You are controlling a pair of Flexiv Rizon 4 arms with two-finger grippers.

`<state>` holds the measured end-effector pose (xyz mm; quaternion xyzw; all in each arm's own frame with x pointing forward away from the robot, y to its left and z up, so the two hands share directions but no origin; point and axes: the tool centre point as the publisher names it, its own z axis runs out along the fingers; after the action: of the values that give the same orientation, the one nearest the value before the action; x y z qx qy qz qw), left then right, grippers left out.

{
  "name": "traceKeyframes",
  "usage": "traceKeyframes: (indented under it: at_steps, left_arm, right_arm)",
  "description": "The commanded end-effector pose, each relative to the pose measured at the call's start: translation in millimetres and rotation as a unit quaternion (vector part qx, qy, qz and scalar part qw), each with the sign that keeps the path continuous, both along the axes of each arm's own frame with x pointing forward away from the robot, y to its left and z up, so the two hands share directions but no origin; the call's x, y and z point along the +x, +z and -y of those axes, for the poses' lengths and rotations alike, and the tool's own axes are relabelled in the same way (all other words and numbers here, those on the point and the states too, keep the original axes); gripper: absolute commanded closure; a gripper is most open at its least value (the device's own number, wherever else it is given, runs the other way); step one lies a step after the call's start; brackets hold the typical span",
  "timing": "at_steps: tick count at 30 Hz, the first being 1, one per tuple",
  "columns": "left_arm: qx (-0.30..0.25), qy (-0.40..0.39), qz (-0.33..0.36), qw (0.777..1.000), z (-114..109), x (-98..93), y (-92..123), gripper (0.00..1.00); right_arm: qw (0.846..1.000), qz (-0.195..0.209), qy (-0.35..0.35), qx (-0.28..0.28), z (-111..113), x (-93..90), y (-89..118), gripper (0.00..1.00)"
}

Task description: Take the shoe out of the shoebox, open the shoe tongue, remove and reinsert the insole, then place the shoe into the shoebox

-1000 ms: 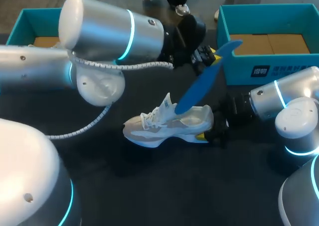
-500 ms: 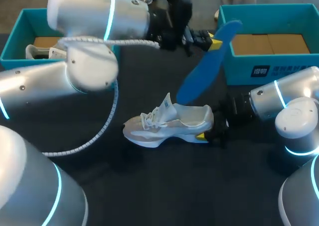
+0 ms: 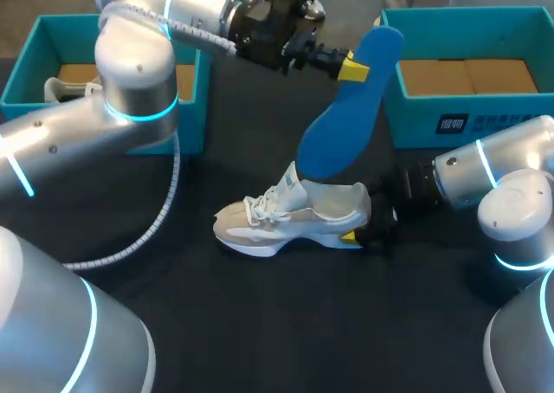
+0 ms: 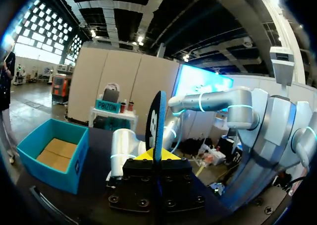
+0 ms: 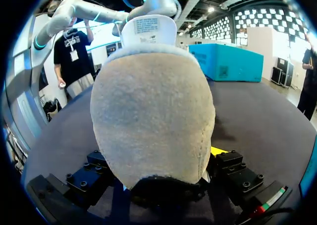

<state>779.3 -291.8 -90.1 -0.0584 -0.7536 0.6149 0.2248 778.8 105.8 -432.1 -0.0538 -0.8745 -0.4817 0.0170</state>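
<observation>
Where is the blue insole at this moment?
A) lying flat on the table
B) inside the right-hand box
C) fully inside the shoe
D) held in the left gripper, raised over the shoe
D: the left gripper pinches the top of the blue insole, whose lower end hangs just over the shoe.

A black table (image 3: 286, 324) spans the head view from nine to three o'clock, its far edge at twelve o'clock, its matte top softly and evenly lit.
</observation>
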Motion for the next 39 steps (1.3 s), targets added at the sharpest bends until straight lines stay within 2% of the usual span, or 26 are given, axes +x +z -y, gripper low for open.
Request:
traceKeyframes:
  at_steps: [1, 31, 39]
  left_arm:
    - [-0.042, -0.238, -0.055, 0.969, -4, 5.0, -1, 1.00]
    - [-0.042, -0.238, -0.055, 0.969, -4, 5.0, -1, 1.00]
    - [-0.077, -0.165, -0.069, 0.981, -14, -14.4, 29, 1.00]
  right_arm:
    - [1.000, 0.000, 0.000, -0.001, -6, -1.8, -12, 1.00]
    - [1.000, 0.000, 0.000, -0.001, -6, -1.8, -12, 1.00]
    - [1.000, 0.000, 0.000, -0.001, -6, -1.8, -12, 1.00]
